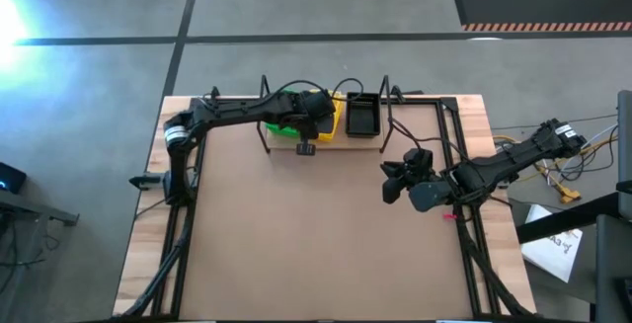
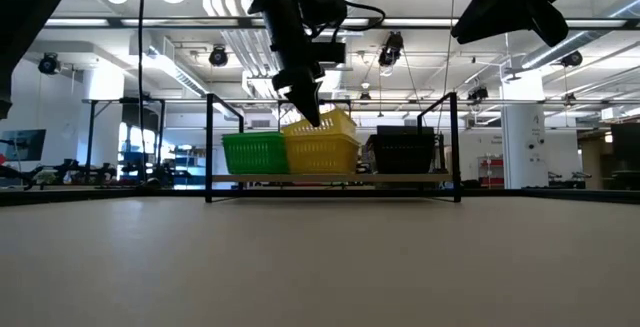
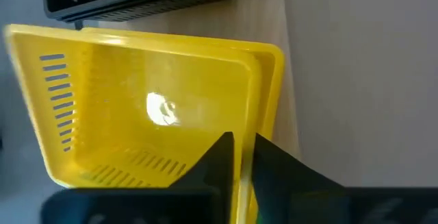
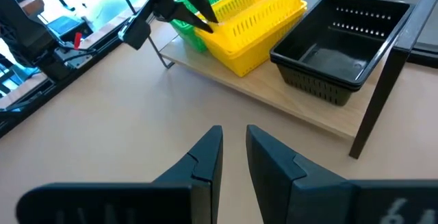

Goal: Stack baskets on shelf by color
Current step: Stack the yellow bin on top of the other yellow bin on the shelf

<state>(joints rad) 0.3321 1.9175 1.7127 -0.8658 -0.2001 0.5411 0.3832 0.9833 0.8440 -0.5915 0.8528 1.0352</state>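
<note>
three basket stacks on shelf: green, yellow, black; left end effector pinching tilted yellow rim; right end effector nearly closed.

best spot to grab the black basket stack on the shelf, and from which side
Grip the black basket stack by its short front rim wall, coming from above. The top is open, the rim thin enough to pinch, and the yellow baskets and the shelf's black upright crowd its long sides.

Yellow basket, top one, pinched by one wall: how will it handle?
The yellow basket likely tips: it sits tilted in the stack, held by the left end effector at one wall only. Thin perforated plastic, so probably light, with some flex at the rim.
</note>
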